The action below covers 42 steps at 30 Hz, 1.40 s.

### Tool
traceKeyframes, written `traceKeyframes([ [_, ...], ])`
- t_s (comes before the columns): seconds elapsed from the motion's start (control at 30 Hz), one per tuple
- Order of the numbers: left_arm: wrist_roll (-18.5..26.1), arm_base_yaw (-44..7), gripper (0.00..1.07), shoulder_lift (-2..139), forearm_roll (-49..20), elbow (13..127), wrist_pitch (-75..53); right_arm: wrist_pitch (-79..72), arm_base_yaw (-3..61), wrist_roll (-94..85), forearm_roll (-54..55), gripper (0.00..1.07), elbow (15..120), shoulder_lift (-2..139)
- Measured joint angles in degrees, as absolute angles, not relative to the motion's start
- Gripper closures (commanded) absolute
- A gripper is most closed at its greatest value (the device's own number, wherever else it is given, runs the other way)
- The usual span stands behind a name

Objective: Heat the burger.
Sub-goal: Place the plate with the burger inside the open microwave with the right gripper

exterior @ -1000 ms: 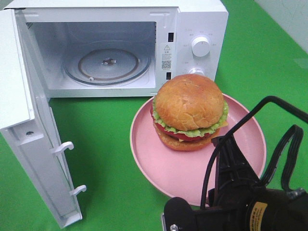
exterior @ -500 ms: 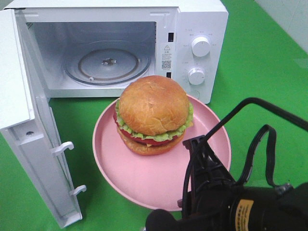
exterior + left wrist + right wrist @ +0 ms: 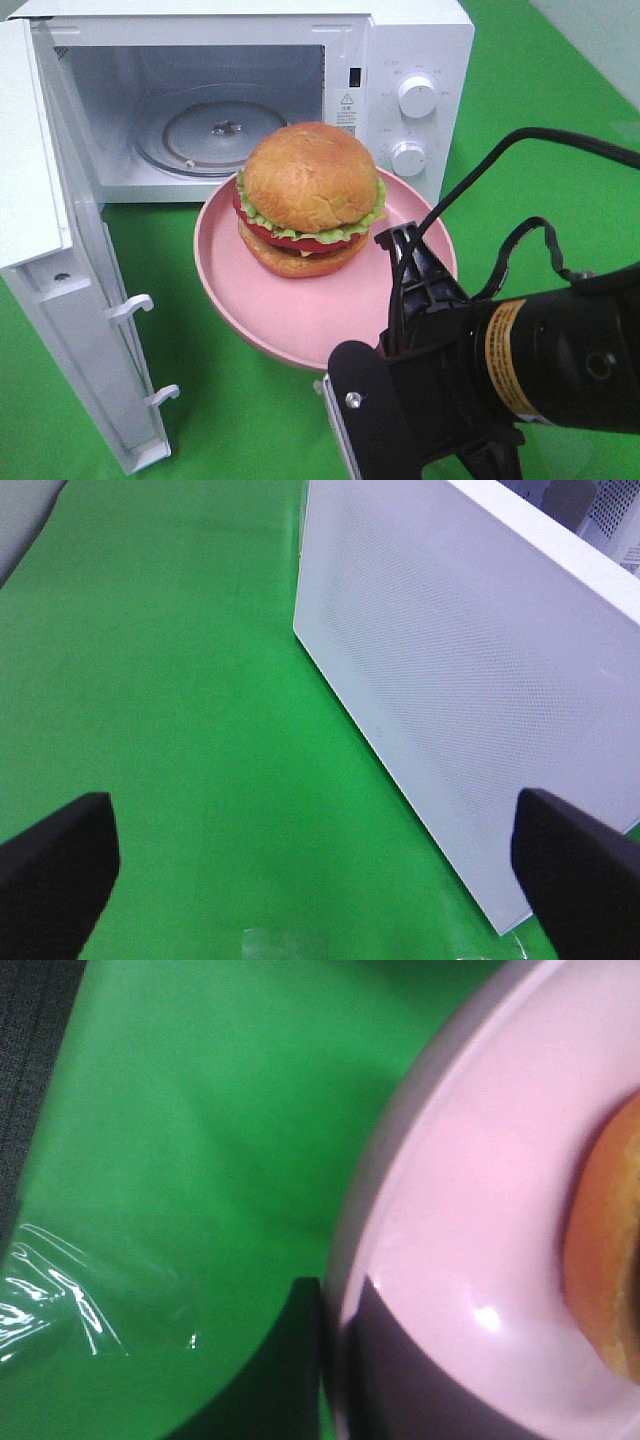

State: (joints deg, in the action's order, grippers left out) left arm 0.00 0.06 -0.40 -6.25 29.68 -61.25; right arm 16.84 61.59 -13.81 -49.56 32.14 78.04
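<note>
Neatly stacked golden-domed burger (image 3: 311,197), lettuce, tomato; right tool (image 3: 335,1360) clamped on plate (image 3: 290,325), left tool (image 3: 320,880) apart.

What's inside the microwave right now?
Only the glass turntable, bare where it shows. The burger on the pink plate stands in front and hides the turntable's near right edge.

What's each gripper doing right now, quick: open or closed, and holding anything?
Left gripper: open, holding nothing.
Right gripper: closed on the rim of the pink plate, which carries the burger.
</note>
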Motion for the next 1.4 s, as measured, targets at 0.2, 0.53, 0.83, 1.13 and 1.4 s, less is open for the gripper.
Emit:
traceKeyframes([
  [0.2,0.0,0.1,0.07,-0.4,-6.2,29.7,-61.2,14.7,57.8,-22.7,-44.3,1.07,32.1,78.0],
  [0.53,0.0,0.1,0.07,-0.4,-6.2,29.7,-61.2,13.8,55.4,-37.1,-31.6,1.07,32.9,78.1],
  [0.83,0.0,0.1,0.07,-0.4,-6.2,29.7,-61.2,16.7,51.7,-52.9,-17.9,1.07,35.8,78.2],
  [1.13,0.0,0.1,0.07,-0.4,-6.2,29.7,-61.2,23.4,51.3,-65.6,-12.4,1.07,41.9,82.8],
  [1.4,0.0,0.1,0.07,-0.4,-6.2,29.7,-61.2,25.6,51.3,-69.8,-9.7,1.07,49.0,88.8],
])
